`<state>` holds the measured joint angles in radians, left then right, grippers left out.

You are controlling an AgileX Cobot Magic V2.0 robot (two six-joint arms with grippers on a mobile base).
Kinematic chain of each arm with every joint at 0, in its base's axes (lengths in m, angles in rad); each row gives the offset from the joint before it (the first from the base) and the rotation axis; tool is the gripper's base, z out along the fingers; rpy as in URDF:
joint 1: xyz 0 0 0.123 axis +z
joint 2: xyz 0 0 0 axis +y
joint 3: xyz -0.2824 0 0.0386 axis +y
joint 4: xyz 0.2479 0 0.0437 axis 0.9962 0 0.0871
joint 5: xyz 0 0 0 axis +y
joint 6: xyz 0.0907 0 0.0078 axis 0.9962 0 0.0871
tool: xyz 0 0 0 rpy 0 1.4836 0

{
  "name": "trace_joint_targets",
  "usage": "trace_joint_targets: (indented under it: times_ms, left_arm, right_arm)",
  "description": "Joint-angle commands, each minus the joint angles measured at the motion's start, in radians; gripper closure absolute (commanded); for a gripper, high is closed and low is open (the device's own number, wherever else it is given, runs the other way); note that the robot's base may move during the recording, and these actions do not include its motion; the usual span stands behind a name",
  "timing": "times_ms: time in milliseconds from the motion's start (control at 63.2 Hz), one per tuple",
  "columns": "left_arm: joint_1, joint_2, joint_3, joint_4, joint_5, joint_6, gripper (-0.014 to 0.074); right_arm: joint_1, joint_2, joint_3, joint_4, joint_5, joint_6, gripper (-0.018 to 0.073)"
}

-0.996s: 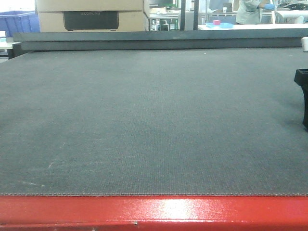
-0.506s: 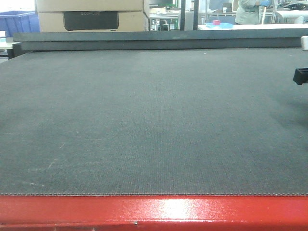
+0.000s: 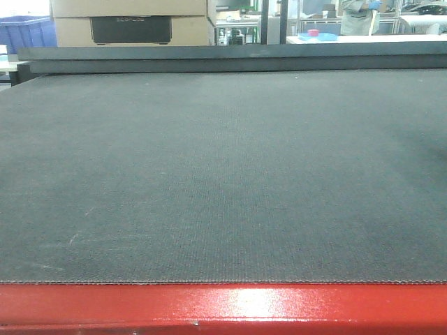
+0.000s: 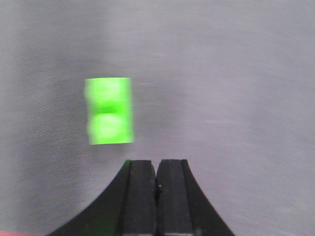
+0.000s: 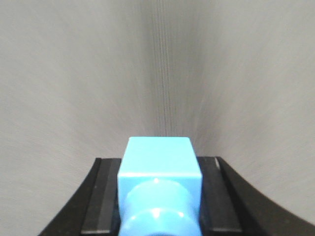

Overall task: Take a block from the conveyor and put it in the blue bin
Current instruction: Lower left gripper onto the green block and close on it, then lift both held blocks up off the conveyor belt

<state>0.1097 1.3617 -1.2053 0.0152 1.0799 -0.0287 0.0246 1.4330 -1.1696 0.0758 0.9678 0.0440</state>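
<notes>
- Blue block [image 5: 158, 172]: clamped in the right gripper [image 5: 158, 163] above the conveyor [image 5: 74, 73]; a slip could drop it short of the unseen blue bin.
- Left gripper [image 4: 156, 169]: closed, empty, with a green block [image 4: 109, 111] just beyond.

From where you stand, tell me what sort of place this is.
Probably a factory or warehouse floor: a wide grey conveyor belt on a red frame, stacked cardboard boxes behind it, and a worker in the background.
</notes>
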Motion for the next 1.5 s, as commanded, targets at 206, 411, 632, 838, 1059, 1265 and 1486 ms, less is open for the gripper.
trace_joint_targets:
  times_ms: [206, 411, 632, 838, 1059, 1265, 1486]
  left_arm:
    - [0.085, 0.098, -0.003, 0.007, -0.059, 0.052, 0.0707]
    - [0.081, 0.159, -0.003, -0.015, -0.132, 0.052, 0.0647]
    - [0.055, 0.226, -0.003, -0.009, -0.132, 0.053, 0.0306]
    - [0.029, 0.32, -0.003, -0.001, -0.152, 0.054, 0.0234]
    - [0.029, 0.402, -0.003, -0.001, -0.16, 0.054, 0.0235]
    - [0.029, 0.412, -0.005, 0.01, -0.164, 0.054, 0.03]
    - [0.029, 0.412, -0.005, 0.019, -0.164, 0.054, 0.0667]
  right_arm:
    - [-0.003, -0.093, -0.008, -0.01, -0.083, -0.011, 0.0721]
    - [-0.003, -0.091, -0.008, -0.01, -0.079, -0.011, 0.0721]
    - [-0.003, -0.068, -0.008, -0.01, -0.083, -0.011, 0.0721]
    - [-0.003, -0.053, -0.006, -0.01, -0.085, -0.011, 0.0721]
    - [-0.003, -0.053, -0.006, -0.01, -0.085, -0.011, 0.0721]
    - [-0.003, -0.053, -0.006, -0.01, -0.085, -0.011, 0.0721]
    - [-0.003, -0.053, -0.006, -0.008, -0.085, -0.011, 0.0721]
